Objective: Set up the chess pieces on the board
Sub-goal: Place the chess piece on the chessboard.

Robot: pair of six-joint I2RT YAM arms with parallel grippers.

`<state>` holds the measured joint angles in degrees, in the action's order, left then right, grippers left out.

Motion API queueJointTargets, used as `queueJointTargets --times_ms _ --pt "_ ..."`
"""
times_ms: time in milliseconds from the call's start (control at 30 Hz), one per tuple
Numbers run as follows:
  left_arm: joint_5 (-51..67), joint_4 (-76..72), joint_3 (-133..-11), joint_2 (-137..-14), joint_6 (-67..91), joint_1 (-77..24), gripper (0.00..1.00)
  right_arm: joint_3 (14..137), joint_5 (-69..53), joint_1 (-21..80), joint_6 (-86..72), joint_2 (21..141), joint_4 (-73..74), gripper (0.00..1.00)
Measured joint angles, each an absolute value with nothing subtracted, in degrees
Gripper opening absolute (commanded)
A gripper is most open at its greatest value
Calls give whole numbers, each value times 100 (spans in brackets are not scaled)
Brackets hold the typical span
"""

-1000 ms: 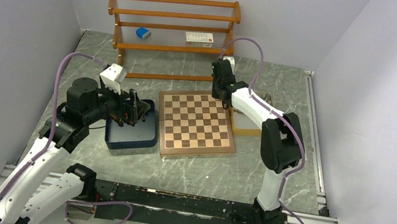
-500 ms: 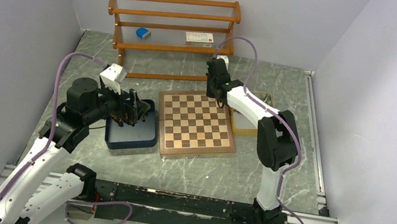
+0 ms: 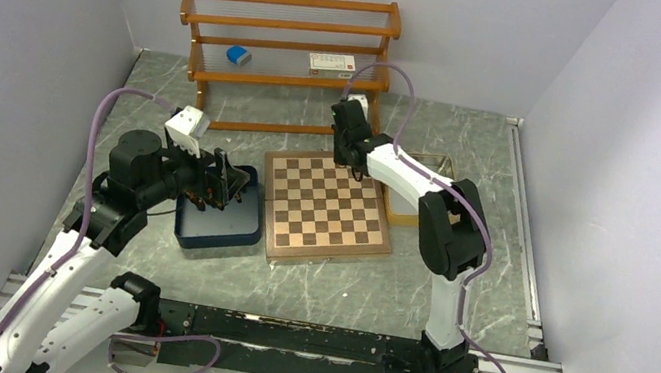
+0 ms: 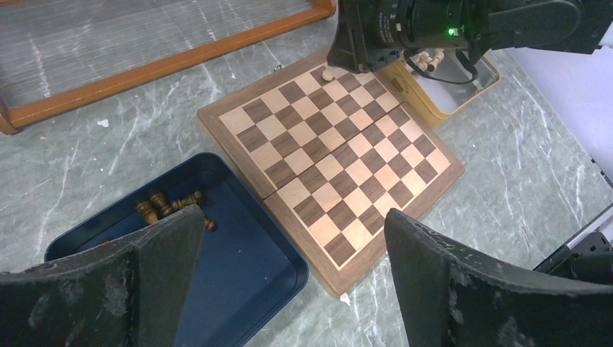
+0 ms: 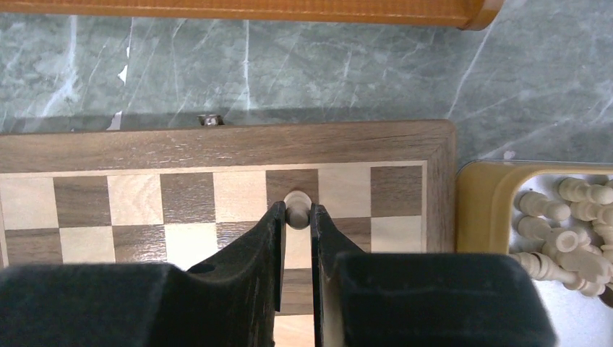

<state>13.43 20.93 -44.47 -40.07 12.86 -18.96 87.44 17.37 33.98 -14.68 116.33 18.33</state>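
Note:
The board (image 3: 322, 211) lies mid-table, its squares bare apart from where my right gripper is. That right gripper (image 5: 296, 217) is shut on a cream chess piece (image 5: 297, 208) and holds it upright over a dark square in the board's (image 5: 188, 199) far row, right of the middle. The left wrist view shows the same piece (image 4: 327, 73) under the right arm. My left gripper (image 4: 293, 224) hangs wide open and holds nothing, above the navy tray (image 4: 238, 260), where dark brown chess pieces (image 4: 166, 206) lie. More cream pieces (image 5: 571, 231) fill the yellow tray (image 5: 481, 210).
A wooden shelf rack (image 3: 289, 48) stands behind the board, holding a blue object (image 3: 239, 56) and a white box (image 3: 331, 63). The navy tray (image 3: 220, 227) touches the board's left side and the yellow tray (image 3: 406, 216) its right. Grey walls enclose the table.
My right gripper has moved left along the board's far edge, carrying the cream piece. The left arm has not moved.

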Motion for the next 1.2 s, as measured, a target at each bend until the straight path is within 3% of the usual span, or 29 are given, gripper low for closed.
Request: queueJointTargets --times_ms 1200 --pt "1323 2093 -4447 -4001 1286 -1896 98 8755 2040 3575 -1367 11780 1656 20"
